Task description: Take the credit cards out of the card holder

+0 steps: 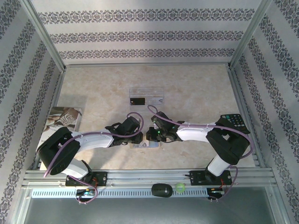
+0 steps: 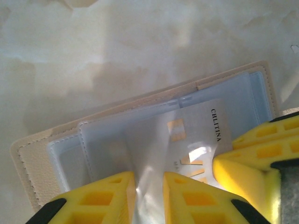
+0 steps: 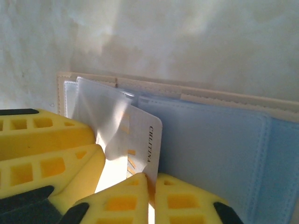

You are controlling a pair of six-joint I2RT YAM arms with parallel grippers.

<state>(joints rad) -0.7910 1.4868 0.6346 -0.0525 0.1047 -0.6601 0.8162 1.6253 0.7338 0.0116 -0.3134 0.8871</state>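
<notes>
While open, holder point(image 2: 140, 121) with card point(image 2: 201, 135)

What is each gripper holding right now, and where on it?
Right gripper pinches the pale card's near edge. Left gripper holds nothing; its fingers are apart over the card holder.

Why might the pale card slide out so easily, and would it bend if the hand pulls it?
The pale card looks thin, flat and glossy, so it probably slips easily from the clear sleeve. It looks straight where the right hand pinches its edge, so it is likely stiff. The card holder could drag along, being light.
</notes>
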